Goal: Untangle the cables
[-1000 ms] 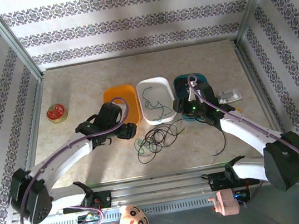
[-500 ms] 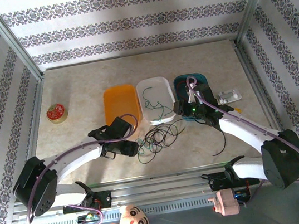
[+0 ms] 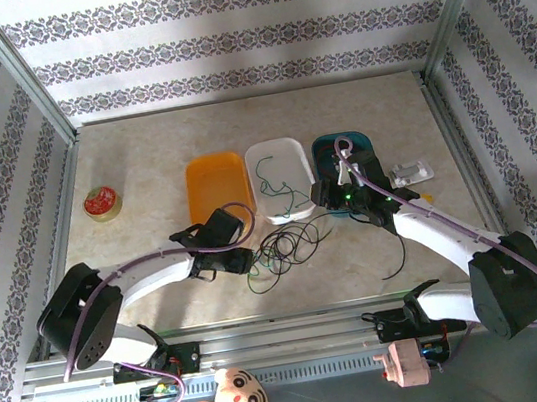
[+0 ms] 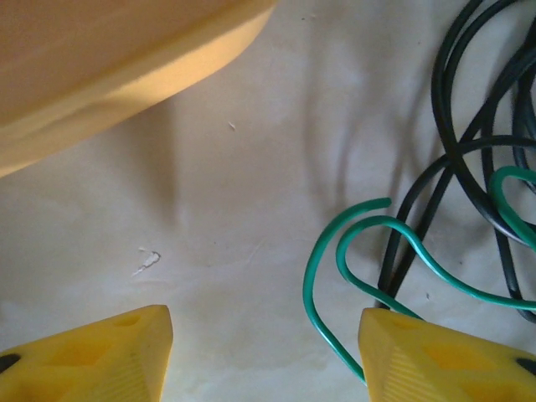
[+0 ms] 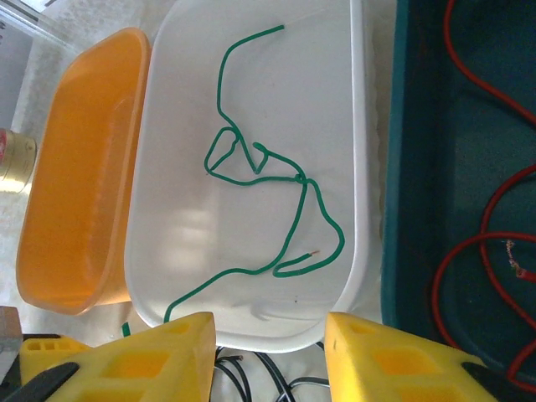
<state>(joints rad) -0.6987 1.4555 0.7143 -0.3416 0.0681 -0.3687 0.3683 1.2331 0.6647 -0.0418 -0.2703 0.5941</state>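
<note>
A tangle of black and green cables point(image 3: 286, 247) lies on the table in front of the trays. My left gripper point(image 3: 242, 260) is low at the tangle's left edge. In the left wrist view it point(image 4: 264, 322) is open, and a green cable loop point(image 4: 322, 251) lies between the fingers, close to the right one. Black cables point(image 4: 456, 167) cross just beyond. My right gripper point(image 5: 268, 331) is open over the near rim of the white tray point(image 5: 184, 167), which holds a green cable point(image 5: 297, 218). A red cable point(image 5: 486, 243) lies in the teal tray point(image 5: 419, 167).
Orange tray point(image 3: 208, 185), white tray point(image 3: 276, 149) and teal tray point(image 3: 326, 147) stand side by side behind the tangle. A single black strand point(image 3: 398, 257) lies near the right arm. A red-lidded tin point(image 3: 101, 202) sits far left, and a small clear packet point(image 3: 413, 173) sits right.
My left arm has come down from the orange tray's near end to the left edge of the tangle, and its jaws have narrowed. The right arm has not moved.
</note>
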